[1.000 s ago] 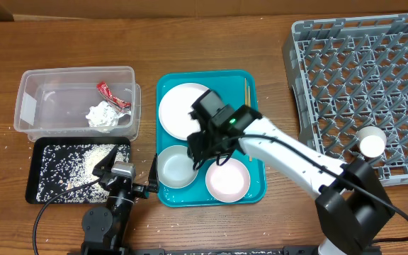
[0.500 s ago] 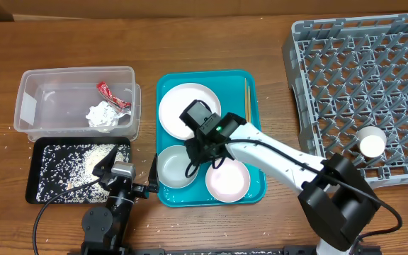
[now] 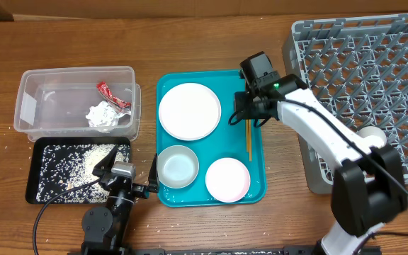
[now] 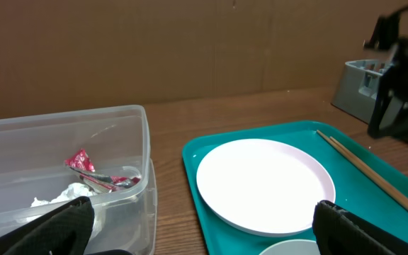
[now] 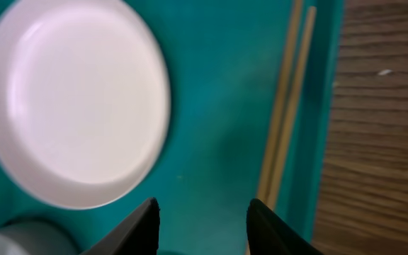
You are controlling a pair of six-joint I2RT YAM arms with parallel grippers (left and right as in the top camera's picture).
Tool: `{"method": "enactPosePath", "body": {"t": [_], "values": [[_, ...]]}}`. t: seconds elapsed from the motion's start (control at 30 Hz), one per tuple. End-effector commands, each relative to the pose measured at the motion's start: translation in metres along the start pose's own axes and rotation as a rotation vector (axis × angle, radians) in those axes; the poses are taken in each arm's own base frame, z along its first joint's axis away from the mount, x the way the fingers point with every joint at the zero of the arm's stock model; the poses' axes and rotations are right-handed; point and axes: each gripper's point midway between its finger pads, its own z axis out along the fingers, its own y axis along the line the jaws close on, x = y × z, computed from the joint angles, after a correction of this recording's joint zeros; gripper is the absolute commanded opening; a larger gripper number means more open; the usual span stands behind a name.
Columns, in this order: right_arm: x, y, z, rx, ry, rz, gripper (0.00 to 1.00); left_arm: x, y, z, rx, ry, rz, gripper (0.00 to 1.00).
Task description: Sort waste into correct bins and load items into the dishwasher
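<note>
My right gripper [image 3: 243, 113] is open and empty, hovering over the teal tray between the large white plate [image 3: 189, 111] and the wooden chopsticks [image 3: 247, 134]. In the right wrist view its fingers [image 5: 202, 212] frame bare tray, with the chopsticks [image 5: 285, 120] just right and the plate [image 5: 73, 99] left. A bowl [image 3: 177, 166] and a smaller plate [image 3: 227, 178] sit at the tray's front. A white cup [image 3: 371, 138] lies in the grey dish rack [image 3: 374, 78]. The red wrapper [image 3: 112, 94] and tissue wad [image 3: 103, 115] lie in the clear tub [image 3: 41, 78]. Rice [image 3: 83, 161] covers the black tray [image 3: 32, 191]. My left gripper [image 3: 126, 173] is open and empty.
The teal serving tray [image 3: 255, 188] sits mid-table between the tub and the rack. The left wrist view shows the large plate [image 4: 264, 184], the tub [image 4: 119, 134], the wrapper [image 4: 82, 163] and the chopsticks [image 4: 374, 177]. A few rice grains lie on the wood by the black tray.
My right gripper has moved from over the bowl and smaller plate up and right to beside the chopsticks. The left arm has not moved.
</note>
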Motion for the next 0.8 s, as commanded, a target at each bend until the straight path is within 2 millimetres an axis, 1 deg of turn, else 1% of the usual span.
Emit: {"method": "enactPosePath", "body": {"t": [0.0, 0.13, 0.23, 0.4, 0.47, 0.5, 0.53, 0.57, 0.63, 0.73, 0.77], "values": [[0.010, -0.016, 0.038, 0.060, 0.071, 0.006, 0.41, 0.000, 0.000, 0.000, 0.000, -0.006, 0.012, 1.00], [0.017, -0.020, 0.061, 0.073, 0.106, 0.007, 0.39, 0.000, 0.000, 0.000, 0.000, -0.006, 0.012, 1.00], [0.022, -0.023, 0.071, 0.082, 0.129, 0.010, 0.39, 0.000, 0.000, 0.000, 0.000, -0.006, 0.012, 1.00], [0.027, -0.026, 0.079, 0.089, 0.154, 0.013, 0.39, 0.000, 0.000, 0.000, 0.000, -0.006, 0.012, 1.00], [0.031, -0.021, 0.081, 0.068, 0.170, 0.013, 0.37, 0.000, 0.000, 0.000, 0.000, -0.006, 0.012, 1.00], [0.035, -0.013, 0.081, 0.022, 0.190, 0.015, 0.26, 0.000, 0.000, 0.000, 0.000, -0.006, 0.012, 1.00], [0.035, -0.011, 0.081, 0.011, 0.192, 0.016, 0.21, 0.000, 0.000, 0.000, 0.000, -0.006, 0.012, 1.00], [0.034, -0.009, 0.080, 0.003, 0.192, 0.017, 0.11, 0.000, 0.000, 0.000, 0.000, -0.006, 0.012, 1.00], [0.033, -0.009, 0.078, 0.006, 0.195, 0.033, 0.04, 0.000, 0.000, 0.000, 0.000, -0.005, 0.012, 1.00], [0.024, -0.004, 0.066, 0.003, 0.186, 0.039, 0.04, 0.000, 0.000, 0.000, 0.000, -0.006, 0.012, 1.00], [0.019, -0.002, 0.059, 0.001, 0.179, 0.038, 0.04, 0.000, 0.000, 0.000, 0.000, -0.006, 0.012, 1.00]]}}
